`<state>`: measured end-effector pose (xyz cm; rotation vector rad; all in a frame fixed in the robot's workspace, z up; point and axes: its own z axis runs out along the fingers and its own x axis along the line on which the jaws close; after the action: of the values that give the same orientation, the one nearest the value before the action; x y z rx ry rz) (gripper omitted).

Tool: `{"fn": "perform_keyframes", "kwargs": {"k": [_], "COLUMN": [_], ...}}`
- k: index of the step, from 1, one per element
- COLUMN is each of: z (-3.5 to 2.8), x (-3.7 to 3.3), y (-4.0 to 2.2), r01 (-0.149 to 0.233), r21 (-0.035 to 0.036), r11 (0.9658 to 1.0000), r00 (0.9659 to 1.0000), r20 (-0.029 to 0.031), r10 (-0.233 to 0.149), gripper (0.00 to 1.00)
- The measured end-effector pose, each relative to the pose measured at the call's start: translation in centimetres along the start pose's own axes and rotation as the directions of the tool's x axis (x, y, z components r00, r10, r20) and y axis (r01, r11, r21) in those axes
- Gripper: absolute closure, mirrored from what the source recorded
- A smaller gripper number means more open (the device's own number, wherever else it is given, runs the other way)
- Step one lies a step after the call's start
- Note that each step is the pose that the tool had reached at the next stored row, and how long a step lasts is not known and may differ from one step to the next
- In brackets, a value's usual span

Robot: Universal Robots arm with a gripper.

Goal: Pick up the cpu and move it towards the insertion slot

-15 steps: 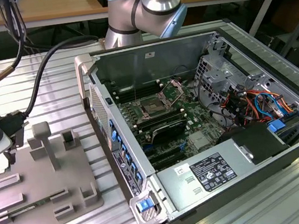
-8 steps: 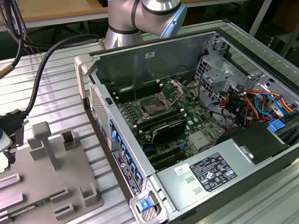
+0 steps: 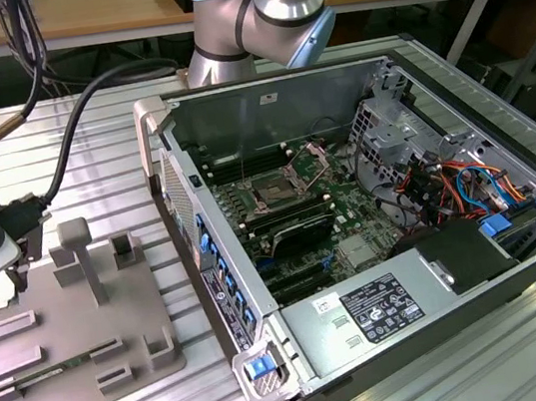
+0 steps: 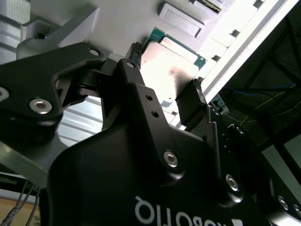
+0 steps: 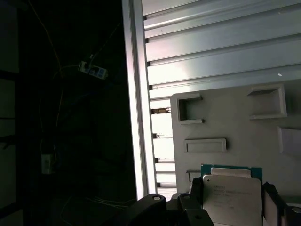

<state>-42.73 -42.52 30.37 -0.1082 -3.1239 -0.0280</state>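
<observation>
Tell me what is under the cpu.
The grey tray shows its flat face around the cpu. The patch straight below is covered by the chip itself, but it hangs clear of the tray.

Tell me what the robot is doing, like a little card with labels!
gripper: closed on the cpu, one finger against each of two opposite sides
cpu: silvery top showing, at the grey tray
lifted off the tray: yes
insertion slot: inside the open computer case, to the exterior view's right of the tray
distance left: the cpu is far from the slot
</observation>
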Motion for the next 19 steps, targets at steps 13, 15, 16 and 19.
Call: {"fn": "perform_keyframes", "kwargs": {"k": [13,15,16,19], "z": [-0.35,-0.43,-0.47,-0.60], "x": [-0.02,-0.03,-0.03,-0.05], "y": [0.01,0.01,0.01,0.01], "r01": [0.000,0.000,0.000,0.000], "r21": [0.0001,0.0001,0.0000,0.0000], "r11": [1.0000,1.0000,1.0000,1.0000], "r00": [1.0000,1.0000,1.0000,1.0000], "r20": [-0.0001,-0.0001,0.0000,-0.0001], "r10": [0.000,0.000,0.000,0.000], "gripper": [0.45,0.45,0.45,0.45]}}
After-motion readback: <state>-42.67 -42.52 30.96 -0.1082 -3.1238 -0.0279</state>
